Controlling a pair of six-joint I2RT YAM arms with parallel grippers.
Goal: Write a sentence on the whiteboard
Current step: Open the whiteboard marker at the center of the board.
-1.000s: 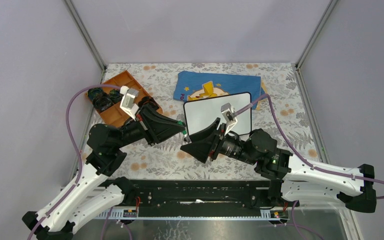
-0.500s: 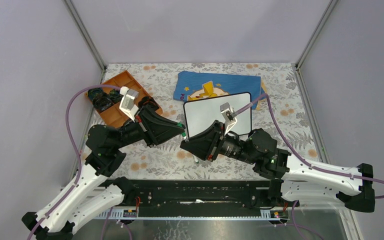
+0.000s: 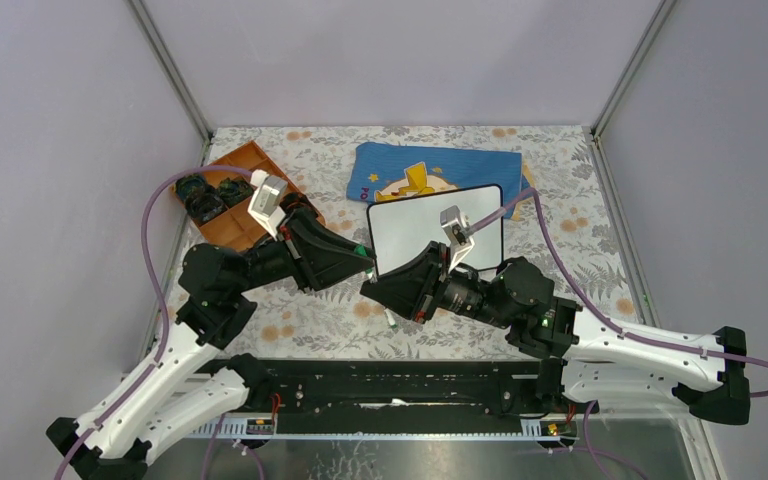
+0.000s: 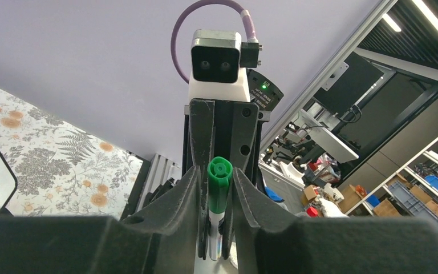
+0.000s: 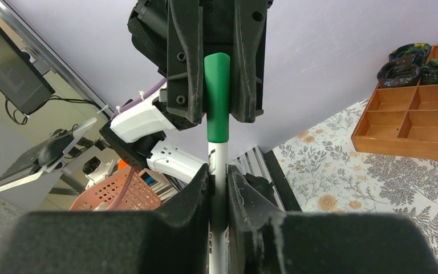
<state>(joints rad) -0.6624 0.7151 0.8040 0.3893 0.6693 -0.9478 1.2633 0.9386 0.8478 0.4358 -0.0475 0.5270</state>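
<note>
Left arm: reaches in high from the left, forearm near level, left pincer (image 3: 364, 251) pointing right, just off the near-left corner of the whiteboard (image 3: 415, 225).
Right arm: folded back toward that same corner, wrist rolled, right pincer (image 3: 369, 289) pointing left. The two tips meet nose to nose.

A marker (image 5: 217, 85) bridges them. Its cap is glossy green, its barrel white, smooth and round.
- Right pincer: pinches the white barrel, both fingers tight on it in the right wrist view.
- Left pincer: fingers flank the green cap very closely. I cannot tell whether they press it or stand just off it.

Whiteboard: on the table (image 3: 585, 225), right of both tips. It is a flat white rectangle with a thin black frame and rounded corners. The right wrist hides its near edge. The visible face is plain white.

Beyond the whiteboard's far edge lies a soft blue cloth (image 3: 460, 162) with a yellow print; the board overlaps it. Well left of the whiteboard is a brown tray (image 3: 243, 160) with dividers, dark bundles in its far cells. The table cover is a matte grey-and-orange floral print.
</note>
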